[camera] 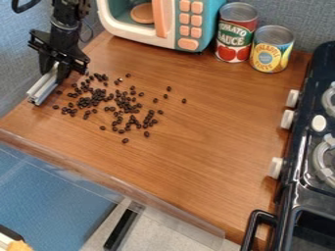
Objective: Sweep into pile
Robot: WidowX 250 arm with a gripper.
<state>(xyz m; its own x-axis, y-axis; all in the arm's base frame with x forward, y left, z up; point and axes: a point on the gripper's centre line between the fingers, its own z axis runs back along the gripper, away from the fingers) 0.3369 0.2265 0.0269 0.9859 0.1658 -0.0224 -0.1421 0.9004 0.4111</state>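
We've a grey bar (43, 87) pinched in our end effector (55, 73), prob. held low to sweep w/. Loose beans (97, 97) lie beside it.

The arm (67, 18) is all black, with a matte surface in most parts and some paler shine on its edges. Its upper part is rounded and narrow. Below, the gripper (52, 72) has a wider, angular body and two black, flat fingers (64, 71). One thick black cable (25, 7) makes a loop beside the arm; a thinner cable (87, 32) curves on the other side.
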